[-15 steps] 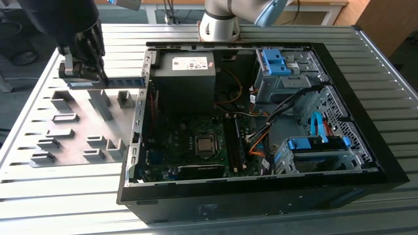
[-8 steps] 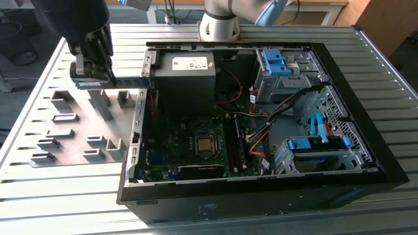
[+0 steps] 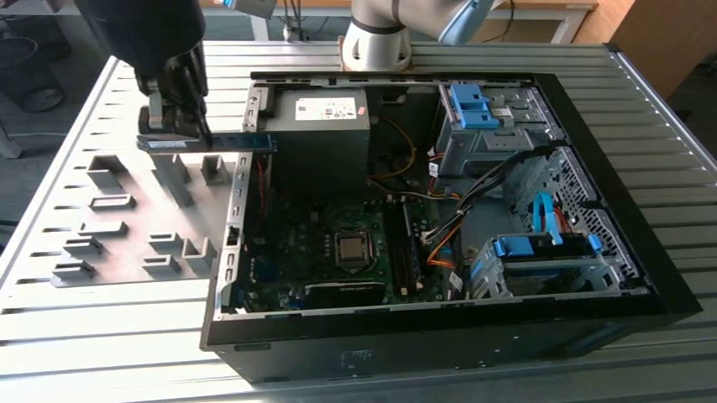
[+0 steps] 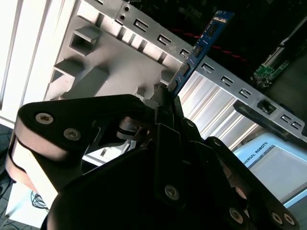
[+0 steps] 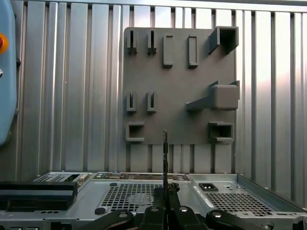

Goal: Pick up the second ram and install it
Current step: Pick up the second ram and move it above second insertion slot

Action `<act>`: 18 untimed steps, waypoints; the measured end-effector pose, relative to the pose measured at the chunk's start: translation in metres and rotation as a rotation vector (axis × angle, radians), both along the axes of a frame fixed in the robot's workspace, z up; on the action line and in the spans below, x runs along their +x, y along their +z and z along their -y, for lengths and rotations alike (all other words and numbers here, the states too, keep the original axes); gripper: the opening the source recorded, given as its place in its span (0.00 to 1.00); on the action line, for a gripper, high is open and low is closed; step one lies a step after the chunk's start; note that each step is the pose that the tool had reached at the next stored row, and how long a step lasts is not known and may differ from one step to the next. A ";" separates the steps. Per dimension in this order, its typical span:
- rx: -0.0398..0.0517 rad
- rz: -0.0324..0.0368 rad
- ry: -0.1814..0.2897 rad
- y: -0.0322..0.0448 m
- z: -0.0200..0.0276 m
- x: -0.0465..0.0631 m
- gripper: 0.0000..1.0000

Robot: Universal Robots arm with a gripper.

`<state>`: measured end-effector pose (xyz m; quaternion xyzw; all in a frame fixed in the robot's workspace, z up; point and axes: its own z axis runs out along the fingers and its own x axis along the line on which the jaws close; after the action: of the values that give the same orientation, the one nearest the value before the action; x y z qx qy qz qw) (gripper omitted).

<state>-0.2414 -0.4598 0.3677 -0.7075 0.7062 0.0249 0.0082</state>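
Note:
My gripper hangs above the grey holder plate, just outside the open computer case's wall on the exterior view's left. It is shut on the second ram, a thin blue stick held level and on edge. One end of the stick reaches over the case wall. In the second wrist view the ram sticks out of the gripper toward the case. The first wrist view sees the ram edge-on above the gripper. The motherboard's memory slots lie beside the processor socket.
Inside the case are a grey power supply, loose cables and drive bays with blue latches. The arm's base stands behind the case. Grey holder blocks rise from the plate on the slatted metal table.

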 end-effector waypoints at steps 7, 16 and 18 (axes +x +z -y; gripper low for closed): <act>0.0000 0.0000 0.000 -0.0002 0.0000 0.013 0.14; 0.0000 0.0000 0.000 -0.0005 0.0000 0.030 0.14; 0.0000 0.0000 0.000 -0.0006 0.0000 0.035 0.14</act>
<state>-0.2067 -0.4598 0.3671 -0.7075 0.7062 0.0249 0.0082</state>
